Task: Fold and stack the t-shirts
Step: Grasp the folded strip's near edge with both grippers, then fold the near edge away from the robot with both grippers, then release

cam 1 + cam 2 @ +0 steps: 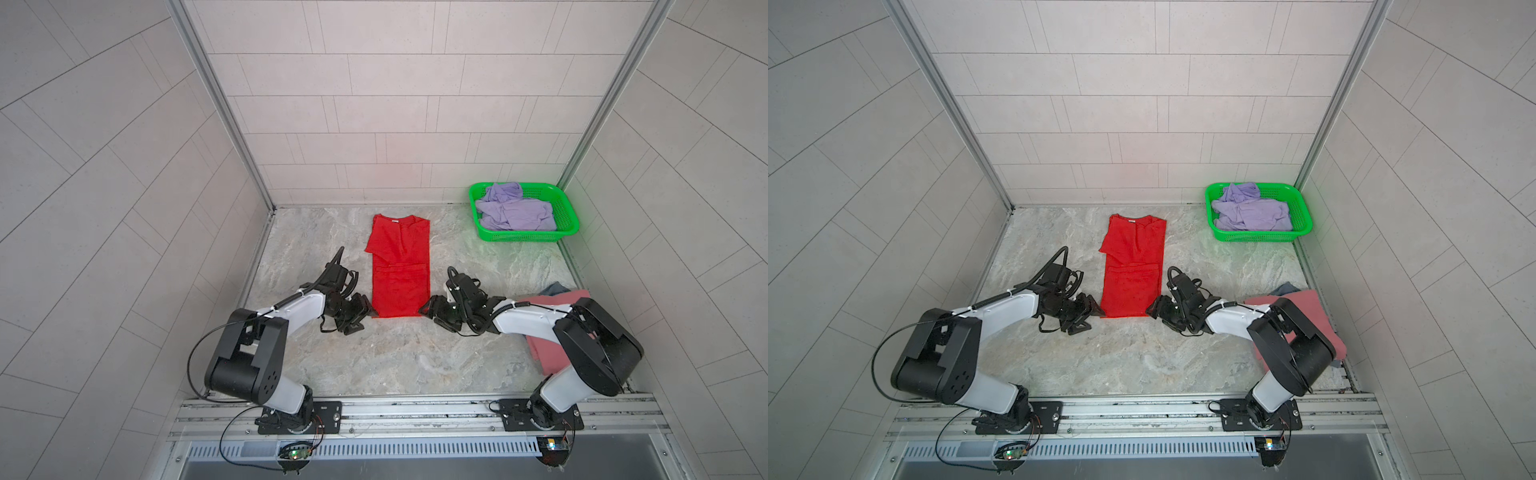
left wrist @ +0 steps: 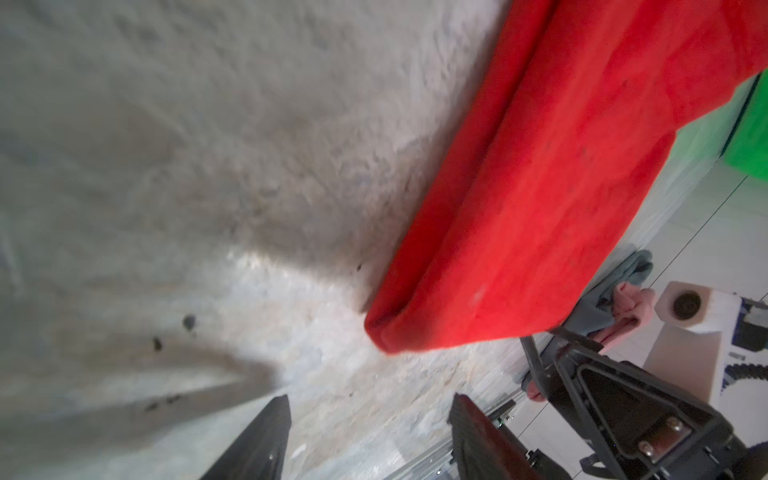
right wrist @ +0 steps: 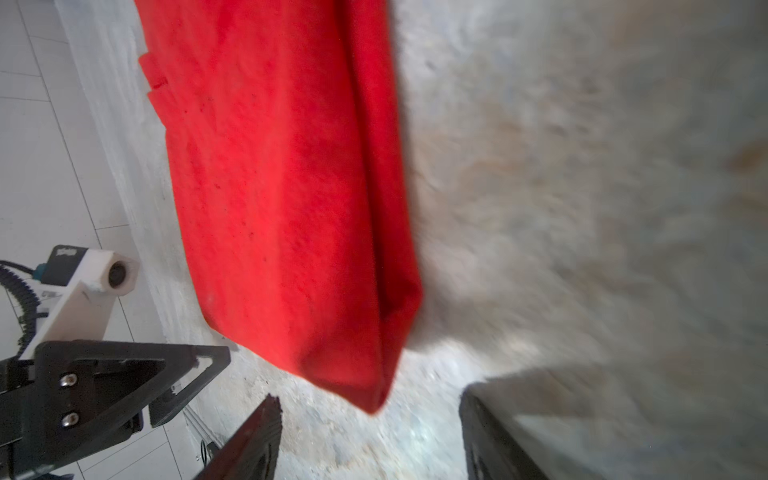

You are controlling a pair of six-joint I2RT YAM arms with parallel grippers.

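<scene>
Both top views: left gripper (image 1: 366, 311), right gripper (image 1: 426, 309) beside red t-shirt (image 1: 400, 270), right arm (image 1: 594, 345) over pink t-shirt (image 1: 546, 359); wrist views: fingers (image 2: 257, 440) parted, empty.

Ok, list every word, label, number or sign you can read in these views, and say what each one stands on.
No text can be read in any view.
The white neck tag on the red t-shirt: too small to read.
The pale sticker on the left arm's wrist camera, seen in the right wrist view: blurred, unreadable.
</scene>
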